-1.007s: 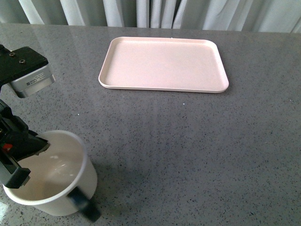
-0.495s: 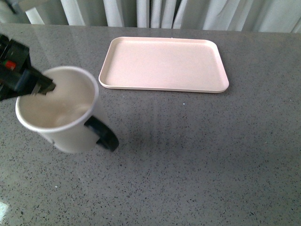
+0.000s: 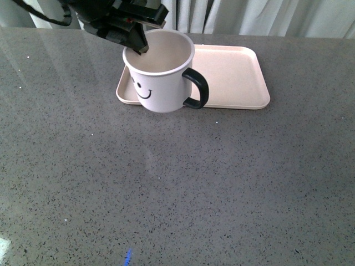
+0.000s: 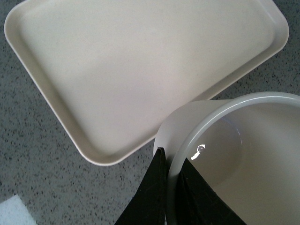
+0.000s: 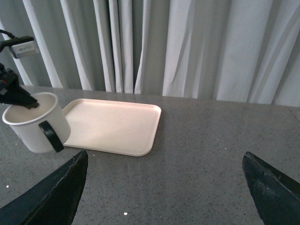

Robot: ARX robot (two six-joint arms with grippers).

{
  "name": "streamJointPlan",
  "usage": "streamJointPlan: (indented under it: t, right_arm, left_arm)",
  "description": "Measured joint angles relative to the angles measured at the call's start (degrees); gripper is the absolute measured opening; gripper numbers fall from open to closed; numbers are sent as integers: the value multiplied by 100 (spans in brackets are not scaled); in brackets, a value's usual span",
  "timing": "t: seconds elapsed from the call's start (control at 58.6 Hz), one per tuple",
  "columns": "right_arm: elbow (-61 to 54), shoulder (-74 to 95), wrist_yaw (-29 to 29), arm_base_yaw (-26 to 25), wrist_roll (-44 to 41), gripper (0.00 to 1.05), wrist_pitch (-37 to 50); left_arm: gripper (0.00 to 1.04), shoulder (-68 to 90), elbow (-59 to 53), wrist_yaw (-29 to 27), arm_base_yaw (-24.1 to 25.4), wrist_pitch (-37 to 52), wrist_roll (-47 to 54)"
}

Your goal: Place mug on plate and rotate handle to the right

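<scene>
Front cam: left gripper point(image 3: 140, 47) came in from abt 11 o'clock and was clamped on the rim of the mug point(image 3: 160, 77), one finger inside, one outside, on the mug's 10 o'clock side. Mug sat over the 8 o'clock corner of the plate point(image 3: 238, 72); couldn't tell if it was touching the plate or hanging just above it. The handle point(image 3: 197, 88) stuck out at roughly 3-4 o'clock, smiley print facing abt 7 o'clock, twd the cam. Plate lay at the 12 o'clock end of the grey speckled table point(image 3: 177, 188), curtains point(image 3: 233, 15) behind it.

Left wrist cam: both black fingers point(image 4: 153, 197) pinched the mug wall w/ the rim between them, cream inside showing. Rounded plate corner was right beside the rim, bare table next to it.

Right wrist cam: right gripper point(image 5: 164, 192) hung well apart from everything, jaws spread wide w/ nothing between them. From here the mug looked a bit tilted at the plate's short end, handle twd this cam
</scene>
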Motion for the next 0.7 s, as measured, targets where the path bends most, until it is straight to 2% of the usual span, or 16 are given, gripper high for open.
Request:
streamJointPlan:
  t: [0.393, 0.7]
  right_arm:
    - [0, 0, -2, 2, 0, 96, 0]
    - [0, 0, -2, 0, 0, 96, 0]
  left_arm:
    - [2, 1486, 2312, 22, -251, -1029, -87]
    - [2, 2319, 3674, -11, -278, -1749, 20]
